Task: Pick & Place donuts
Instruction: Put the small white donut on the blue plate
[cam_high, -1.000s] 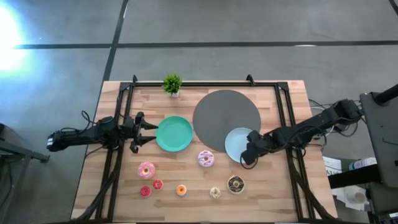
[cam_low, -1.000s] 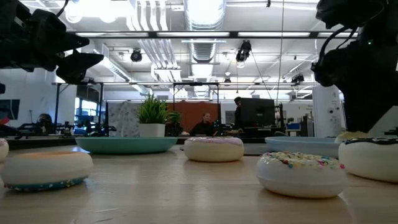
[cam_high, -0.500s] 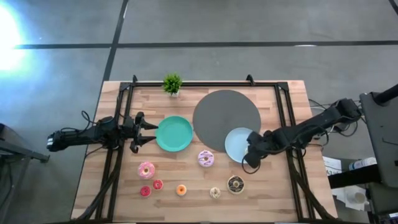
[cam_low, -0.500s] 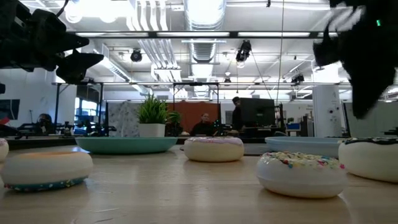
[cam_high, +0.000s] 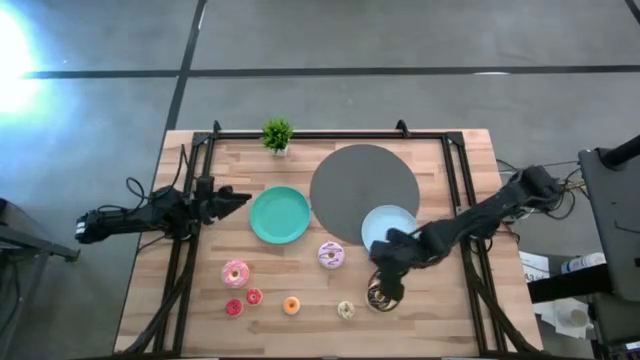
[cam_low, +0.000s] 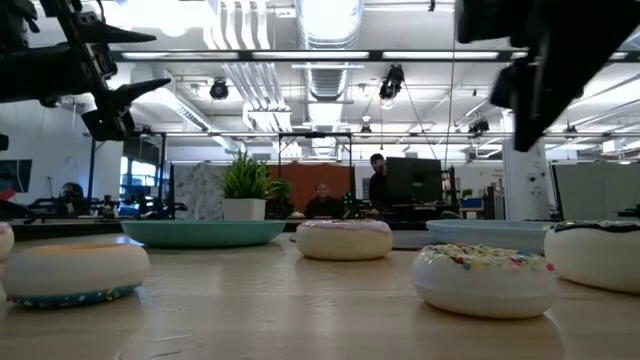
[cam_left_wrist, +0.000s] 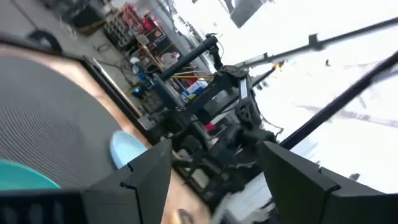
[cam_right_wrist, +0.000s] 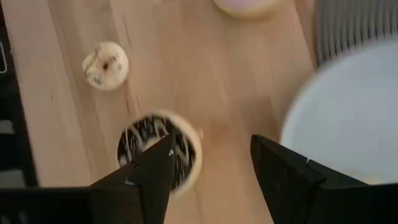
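Observation:
The chocolate donut lies flat on the wooden table near its front edge, and also shows in the right wrist view. My right gripper hangs open above it, one finger over its edge, well clear of the table in the low view. The lilac-white donut, pink donut, two tiny red ones, an orange one and a cream one lie flat on the table. My left gripper waits open, off the table, left of the teal plate.
The pale blue plate lies just beyond my right gripper and overlaps the big grey disc. A small potted plant stands at the far edge. Black rails run along both table sides. People sit in the room behind.
My right gripper has gone from beside the pale blue plate toward the table's near edge and a little left, ending over the chocolate donut. My left gripper has turned about its own axis, so its two fingers now stand one above the other. A small donut has been set down on the pale blue plate; no other donut has moved.

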